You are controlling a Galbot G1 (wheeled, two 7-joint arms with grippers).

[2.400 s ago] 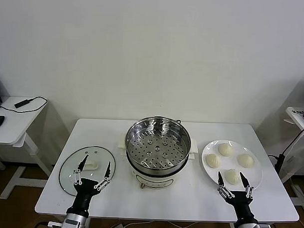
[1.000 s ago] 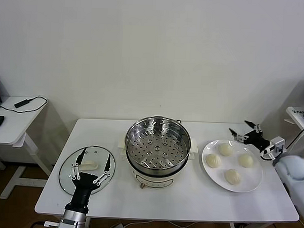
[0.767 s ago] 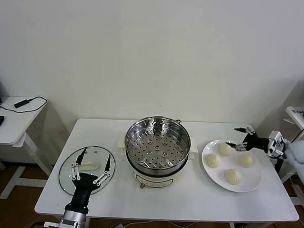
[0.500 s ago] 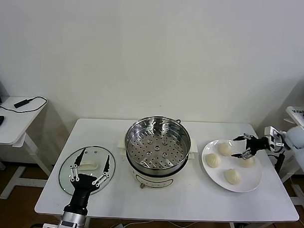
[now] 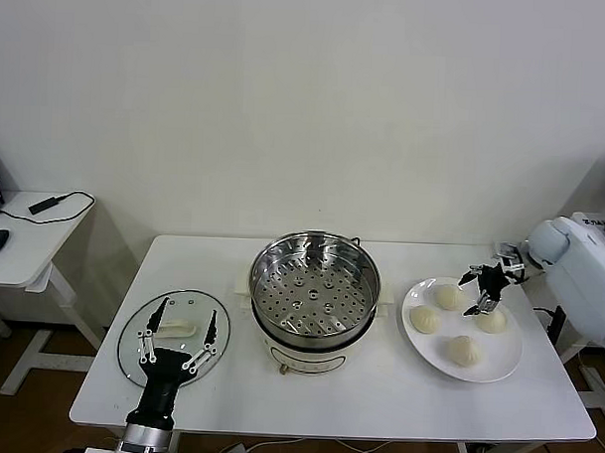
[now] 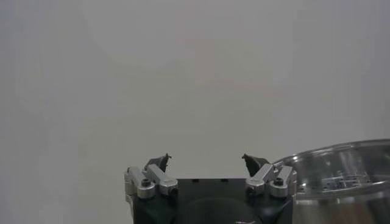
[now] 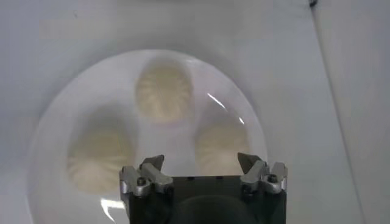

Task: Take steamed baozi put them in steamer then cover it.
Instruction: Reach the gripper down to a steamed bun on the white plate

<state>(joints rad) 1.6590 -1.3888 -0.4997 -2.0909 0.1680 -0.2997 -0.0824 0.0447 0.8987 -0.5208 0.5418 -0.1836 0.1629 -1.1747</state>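
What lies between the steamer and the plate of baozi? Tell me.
Only bare white table, as the head view shows. The steamer and the plate stand apart; the right tool hangs open over the plate's baozi.

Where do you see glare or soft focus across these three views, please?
Head view: sharp, with bright reflections on the steamer rim and faint sheen on the cover. Right wrist view: the baozi and plate look soft, with small glare streaks on the plate; the right gripper is crisp. Left wrist view: mostly blank wall, left gripper crisp.
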